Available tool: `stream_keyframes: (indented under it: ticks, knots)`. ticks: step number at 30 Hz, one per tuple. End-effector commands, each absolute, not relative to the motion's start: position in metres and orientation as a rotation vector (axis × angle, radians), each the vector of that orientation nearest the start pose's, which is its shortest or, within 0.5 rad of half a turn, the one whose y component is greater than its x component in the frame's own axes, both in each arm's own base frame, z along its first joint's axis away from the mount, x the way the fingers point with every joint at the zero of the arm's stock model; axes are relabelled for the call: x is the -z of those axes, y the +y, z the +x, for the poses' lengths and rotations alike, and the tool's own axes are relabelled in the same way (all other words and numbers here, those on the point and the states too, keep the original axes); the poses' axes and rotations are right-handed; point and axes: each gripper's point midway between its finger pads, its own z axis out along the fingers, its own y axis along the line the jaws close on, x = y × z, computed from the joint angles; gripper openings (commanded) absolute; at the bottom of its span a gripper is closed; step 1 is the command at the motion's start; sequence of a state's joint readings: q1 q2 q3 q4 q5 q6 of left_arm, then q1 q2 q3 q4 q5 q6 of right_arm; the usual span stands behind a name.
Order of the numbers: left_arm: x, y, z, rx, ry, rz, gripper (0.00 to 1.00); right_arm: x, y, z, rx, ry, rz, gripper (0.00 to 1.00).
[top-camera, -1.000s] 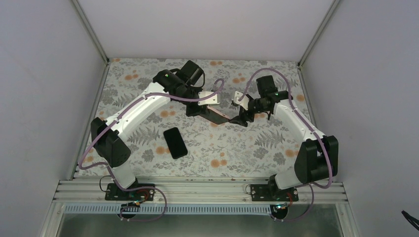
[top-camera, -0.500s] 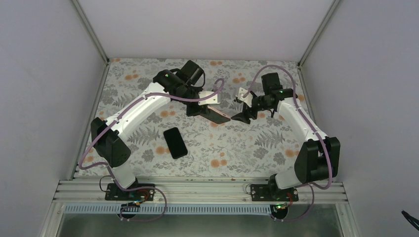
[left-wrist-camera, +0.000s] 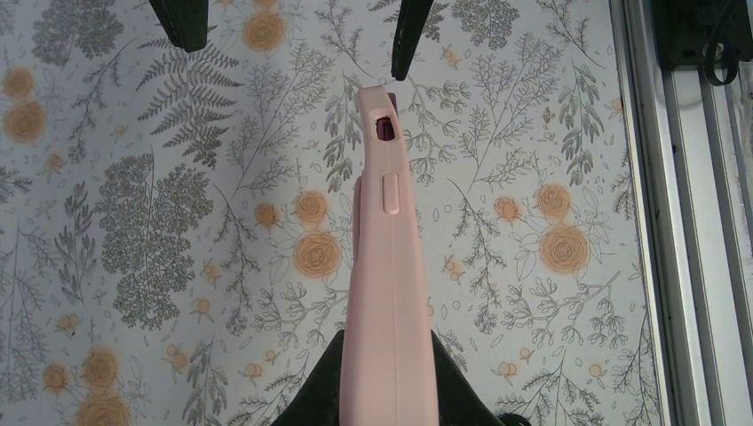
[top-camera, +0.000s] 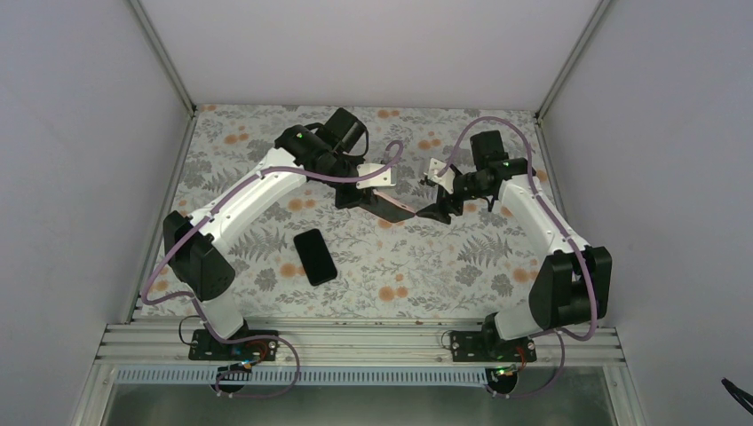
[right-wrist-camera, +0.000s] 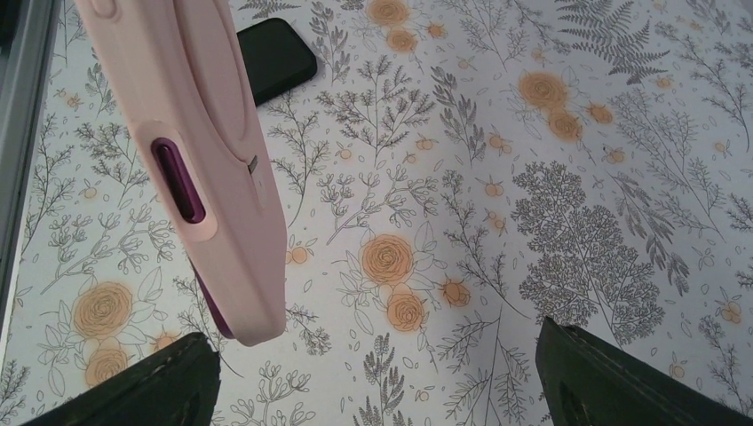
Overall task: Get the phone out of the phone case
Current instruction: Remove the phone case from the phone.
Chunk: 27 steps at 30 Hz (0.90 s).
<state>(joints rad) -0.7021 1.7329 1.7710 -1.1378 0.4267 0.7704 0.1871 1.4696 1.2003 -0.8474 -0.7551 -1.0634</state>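
My left gripper (top-camera: pixel 362 197) is shut on the pink phone case (left-wrist-camera: pixel 388 257) and holds it edge-up above the table. In the top view the case (top-camera: pixel 392 209) shows a pink edge. Its purple lining shows through a side cut-out. The black phone (top-camera: pixel 315 256) lies flat on the table, apart from the case, and also shows in the right wrist view (right-wrist-camera: pixel 271 58). My right gripper (top-camera: pixel 433 211) is open at the case's free end (right-wrist-camera: pixel 200 142). Its fingers (right-wrist-camera: pixel 142 386) spread wide, with the case tip just above the left one.
The table has a floral cloth (top-camera: pixel 426 266). Grey walls close the left, right and back. An aluminium rail (top-camera: pixel 355 342) with both arm bases runs along the near edge.
My right gripper drew slightly back from the case's free end, then came close to it again, staying open. The left gripper and the phone have not moved.
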Motion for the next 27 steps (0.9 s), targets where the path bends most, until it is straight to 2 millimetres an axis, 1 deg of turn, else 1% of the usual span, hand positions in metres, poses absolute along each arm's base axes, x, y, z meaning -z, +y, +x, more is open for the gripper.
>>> stream_keyframes:
  ticks: [1,7,9,20,22,24,27]
  knots:
    - [-0.259,-0.33,0.272,-0.829,-2.507,-2.583,0.02,-0.196,0.179,0.305,-0.638,1.747,-1.545,0.91]
    - [-0.261,-0.33,0.271,-0.832,-2.512,-2.582,0.02,-0.192,0.179,0.309,-0.64,1.752,-1.537,0.91]
    - [-0.263,-0.331,0.272,-0.836,-2.517,-2.584,0.02,-0.187,0.18,0.31,-0.649,1.761,-1.539,0.91]
    - [-0.264,-0.332,0.274,-0.836,-2.524,-2.588,0.02,-0.18,0.179,0.306,-0.659,1.769,-1.548,0.91]
    - [-0.265,-0.333,0.274,-0.844,-2.519,-2.59,0.02,-0.179,0.179,0.308,-0.655,1.771,-1.542,0.91]
    - [-0.264,-0.333,0.272,-0.851,-2.512,-2.585,0.02,-0.18,0.179,0.311,-0.646,1.769,-1.533,0.88]
    - [-0.26,-0.332,0.271,-0.847,-2.502,-2.576,0.02,-0.18,0.178,0.316,-0.628,1.77,-1.516,0.87]
